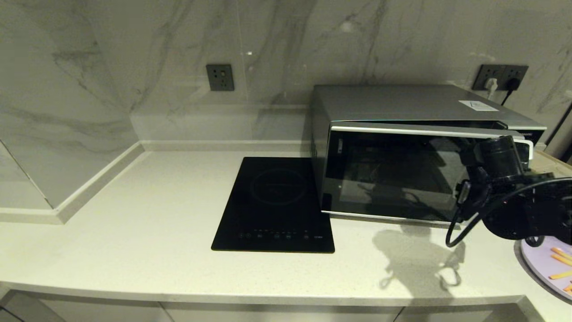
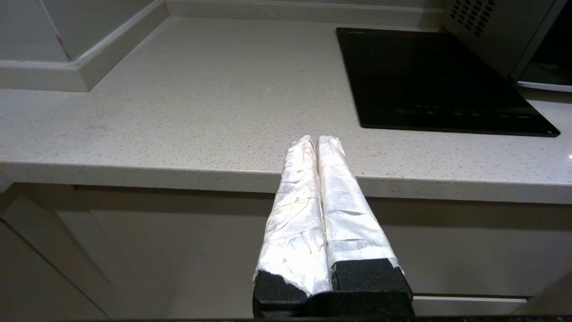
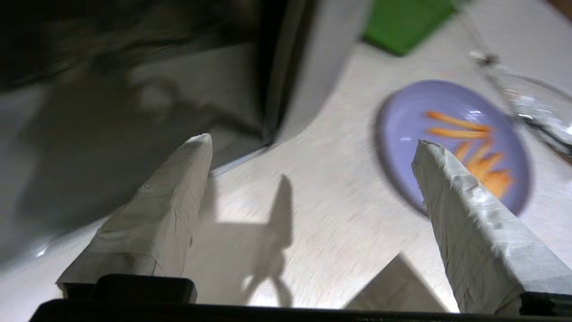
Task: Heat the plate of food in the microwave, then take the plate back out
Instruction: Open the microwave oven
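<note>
Your right gripper (image 3: 313, 147) is hanging over the pale speckled stone counter (image 1: 147, 223) with its two tape-wrapped fingers (image 3: 165, 210) spread as wide as they go and nothing between them. The round, flat, pale lilac plate of food (image 3: 451, 143), carrying a few thin orange fry-like sticks, is sitting on the counter just beyond one fingertip, untouched. Off the other fingertip, the large silver box-shaped microwave (image 1: 415, 152) is showing you the lower corner of its dark glass door, close by. Beyond the plate from the claw, a flat green tray (image 3: 404, 22) and a clear glass lid (image 3: 536, 107) are lying on the counter. Your left gripper (image 2: 316, 145) is waiting higher than the counter's front edge, well apart from the plate, its taped fingers pressed together and empty, with the flat black induction hob (image 2: 429, 80) ahead of it.
</note>
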{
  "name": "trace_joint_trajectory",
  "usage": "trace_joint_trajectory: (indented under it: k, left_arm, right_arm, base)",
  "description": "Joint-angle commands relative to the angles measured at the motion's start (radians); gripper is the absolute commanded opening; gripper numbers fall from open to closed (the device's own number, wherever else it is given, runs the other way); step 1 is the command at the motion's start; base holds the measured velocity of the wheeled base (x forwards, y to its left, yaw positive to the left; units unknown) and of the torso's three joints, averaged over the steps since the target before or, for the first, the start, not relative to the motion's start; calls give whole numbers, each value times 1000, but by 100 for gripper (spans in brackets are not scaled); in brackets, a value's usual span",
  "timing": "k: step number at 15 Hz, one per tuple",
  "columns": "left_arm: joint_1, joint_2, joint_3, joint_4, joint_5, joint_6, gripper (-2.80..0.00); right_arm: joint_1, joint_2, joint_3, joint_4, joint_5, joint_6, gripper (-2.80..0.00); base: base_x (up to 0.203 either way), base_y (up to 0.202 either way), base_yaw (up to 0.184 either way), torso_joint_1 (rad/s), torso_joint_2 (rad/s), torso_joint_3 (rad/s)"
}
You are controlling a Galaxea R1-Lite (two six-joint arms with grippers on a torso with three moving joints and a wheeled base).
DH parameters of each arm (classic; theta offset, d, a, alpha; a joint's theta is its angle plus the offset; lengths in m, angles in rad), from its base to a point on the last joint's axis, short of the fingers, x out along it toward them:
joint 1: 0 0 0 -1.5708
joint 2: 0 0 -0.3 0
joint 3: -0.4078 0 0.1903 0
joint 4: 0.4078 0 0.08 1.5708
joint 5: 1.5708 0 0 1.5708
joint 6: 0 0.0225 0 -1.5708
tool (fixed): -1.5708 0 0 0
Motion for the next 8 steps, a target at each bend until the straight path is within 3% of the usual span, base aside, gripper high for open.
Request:
trace_joint_trajectory:
  k: [1,2,3,4,6,8]
  left_arm:
    - [0,0,0,0,0,-1,-280]
    - [0,0,0,0,0,-1,-280]
    - [0,0,0,1,0,-1,-280]
    - [0,0,0,0,0,-1,-280]
    - [0,0,0,0,0,-1,-280]
    - [0,0,0,0,0,-1,-280]
  right_arm:
    - [153,-269,21,145,97,12,0]
    - [208,-365,-1,299,178,34,0]
    - [242,-437,-53,498,289,75,-22]
    - [263,-497,-147,655,426,119,-280]
    - [271,-558,-339,862,590,165,-280]
    - [250,-558,-472,950,640,144,-280]
  base:
    - [0,0,0,0,0,0]
    - [0,0,0,0,0,0]
    - [0,0,0,0,0,0]
    - [0,0,0,0,0,0]
    - [0,0,0,0,0,0]
    - [0,0,0,0,0,0]
